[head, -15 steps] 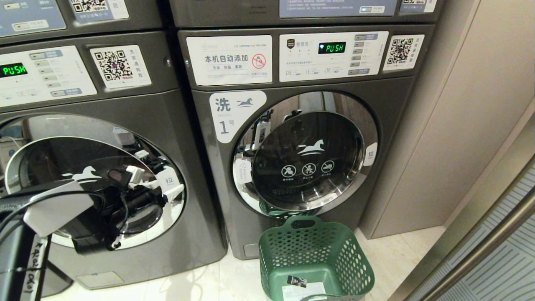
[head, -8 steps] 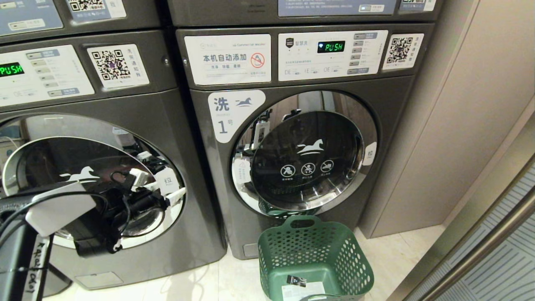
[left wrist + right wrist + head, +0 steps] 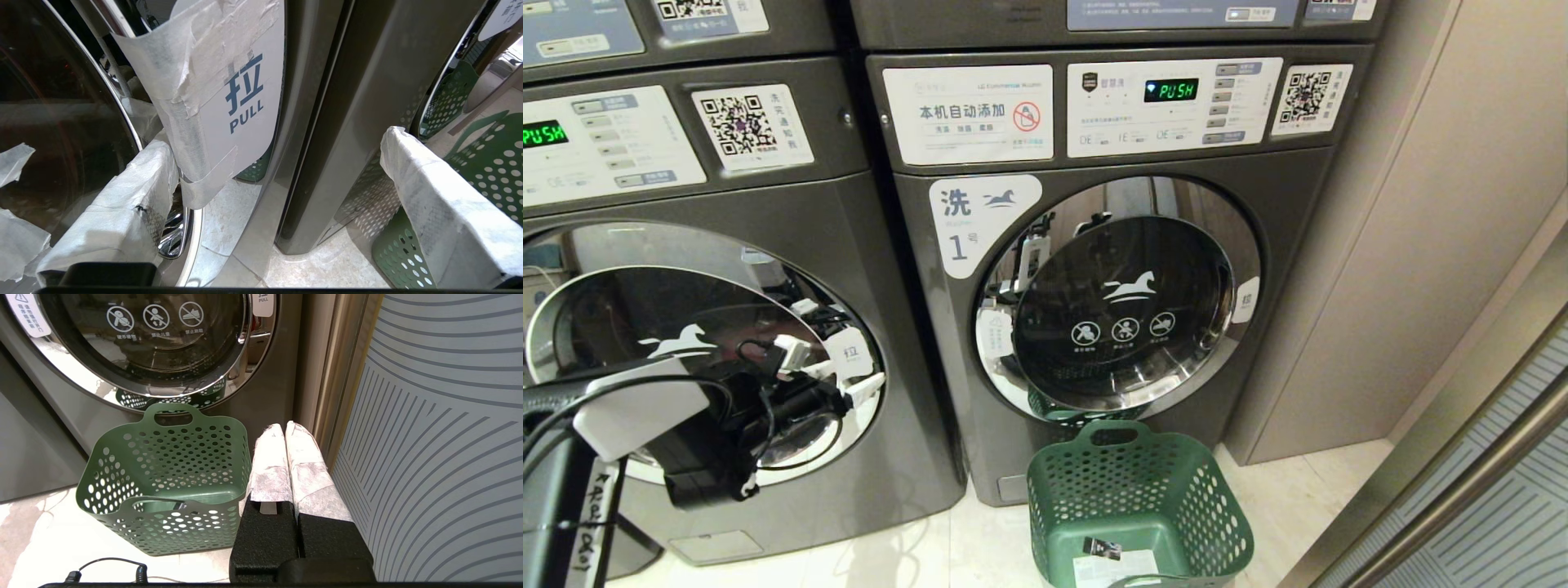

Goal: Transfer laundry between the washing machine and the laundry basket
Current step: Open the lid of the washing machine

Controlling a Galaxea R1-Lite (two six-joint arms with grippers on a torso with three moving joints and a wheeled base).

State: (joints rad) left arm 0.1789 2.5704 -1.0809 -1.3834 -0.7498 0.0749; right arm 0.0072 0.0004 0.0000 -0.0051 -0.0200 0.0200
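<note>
My left gripper [image 3: 837,369] is open at the right edge of the round glass door [image 3: 686,343] of the left washing machine [image 3: 866,229], whose number label is out of view. In the left wrist view the left gripper [image 3: 276,141] straddles the taped white PULL tab [image 3: 241,94]: one wrapped finger [image 3: 135,183] lies on the door's glass side, the other [image 3: 429,183] is out towards the neighbouring machine. The door looks closed. The green laundry basket [image 3: 1094,490] [image 3: 163,465] stands on the floor before the right machine, holding only a white sheet and a small black item. No laundry is in view. My right gripper [image 3: 284,426] is shut, parked low beside the basket.
The right machine, numbered 1 [image 3: 1094,310], has its door closed and stands close behind the basket. A beige wall panel [image 3: 1421,245] and a striped glass panel [image 3: 441,437] bound the right side. A black cable [image 3: 110,567] lies on the pale tiled floor.
</note>
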